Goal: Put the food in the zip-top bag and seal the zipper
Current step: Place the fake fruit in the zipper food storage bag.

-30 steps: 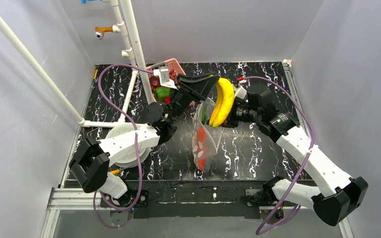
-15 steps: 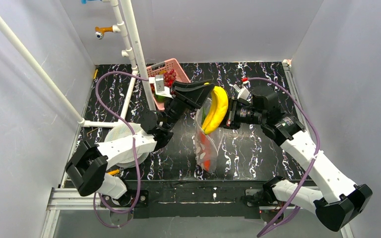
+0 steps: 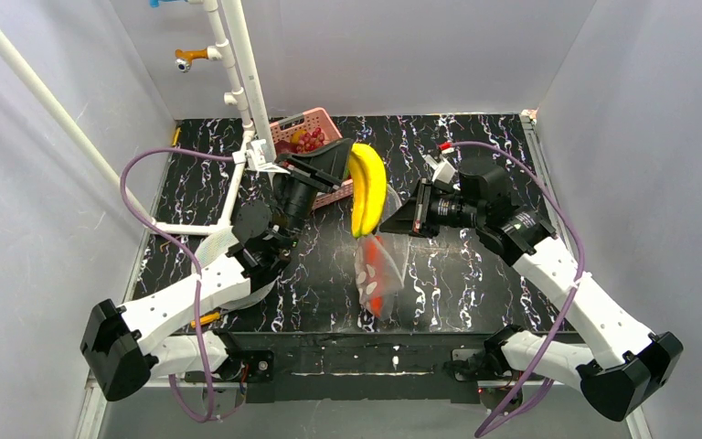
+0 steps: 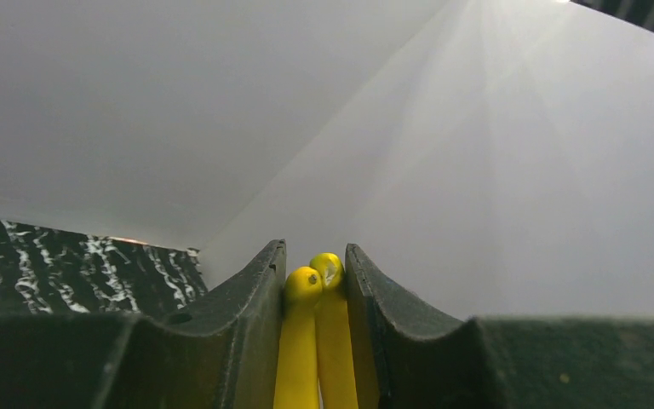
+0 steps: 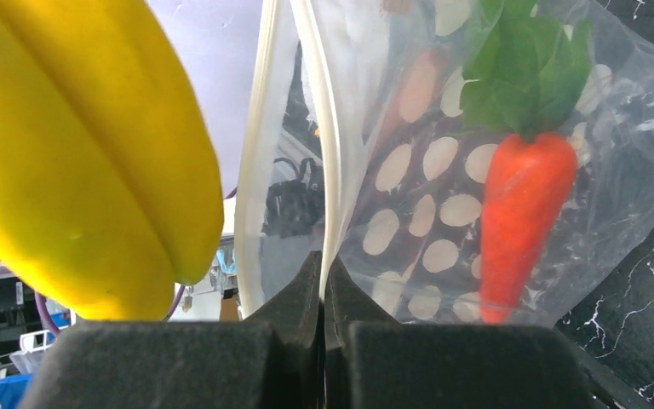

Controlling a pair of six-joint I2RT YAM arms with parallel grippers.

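A: What stands furthest left?

B: A white pipe frame, rising from the black marbled table. Just right of its foot sits a pink basket with small red pieces in it.

A: And the left end effector?

B: It hangs in front of the basket, clamped on a banana. The left wrist view shows its two fingers pressed against the sides of the yellow fruit, with the left end effector pointing at the white wall.

A: Where is the banana relative to the bag?

B: It hangs nearly upright in the air, its lower tip just beside the top of the bag and outside it. From the right wrist the banana fills the left side, next to the open mouth.

A: What's inside the bag?

B: An orange carrot with green leaves, seen through the clear plastic printed with pale ovals.

A: And the right end effector?

B: Its fingers are pinched together on one side of the bag's mouth, right at the seal strip, holding the mouth up. The other side of the mouth stands apart from it, so the strip is unsealed. Whether the bag's lower end touches the table, I cannot tell.
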